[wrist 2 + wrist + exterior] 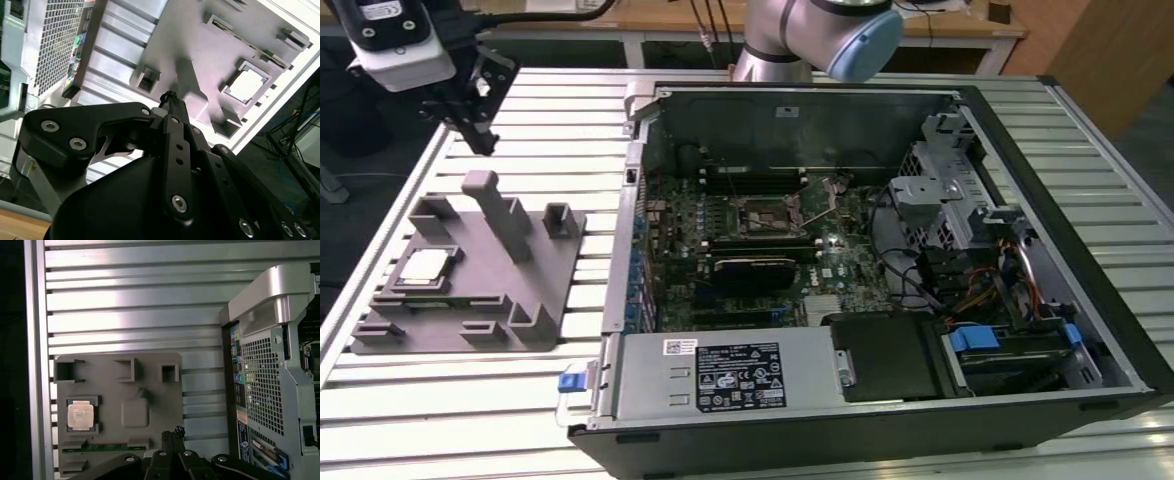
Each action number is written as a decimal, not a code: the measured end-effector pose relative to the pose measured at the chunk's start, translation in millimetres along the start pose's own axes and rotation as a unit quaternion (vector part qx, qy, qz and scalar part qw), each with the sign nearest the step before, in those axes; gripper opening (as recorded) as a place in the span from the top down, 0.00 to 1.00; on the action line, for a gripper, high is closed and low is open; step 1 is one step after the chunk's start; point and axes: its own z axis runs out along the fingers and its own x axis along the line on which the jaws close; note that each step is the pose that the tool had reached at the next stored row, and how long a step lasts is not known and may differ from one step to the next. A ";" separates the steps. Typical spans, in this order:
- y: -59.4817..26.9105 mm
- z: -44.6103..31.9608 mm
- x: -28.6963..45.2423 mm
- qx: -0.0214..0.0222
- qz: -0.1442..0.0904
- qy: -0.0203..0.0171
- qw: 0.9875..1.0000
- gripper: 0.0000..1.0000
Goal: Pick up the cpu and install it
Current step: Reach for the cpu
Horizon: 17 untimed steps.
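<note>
Over at nine o'clock from the open black computer tower case (1067,190), as the exterior view has it, a grey moulded plastic fixture (550,268) lies flat on the slatted aluminium table (574,120). The cpu (427,267), a small flat square chip with a shiny silver top, sits in a square recess toward the fixture's nine o'clock edge; both wrist views show it seated there too (247,85) (81,415). The black two-fingered gripper (483,145) hangs at roughly twelve o'clock from the chip, well apart from it. Its fingers are pressed together with nothing between them, as both wrist views show (169,96) (173,431). Inside the case, the black square socket frame (767,215) lies on the green motherboard.
</note>
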 end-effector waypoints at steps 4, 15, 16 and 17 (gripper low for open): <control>-0.9 2.2 11.1 0.000 0.000 0.000 1.000 0.89; -3.7 9.4 42.2 0.000 0.000 0.000 1.000 0.89; -3.9 10.3 45.0 0.000 0.000 0.000 1.000 0.89; -4.1 11.2 47.7 0.000 0.000 0.000 1.000 0.89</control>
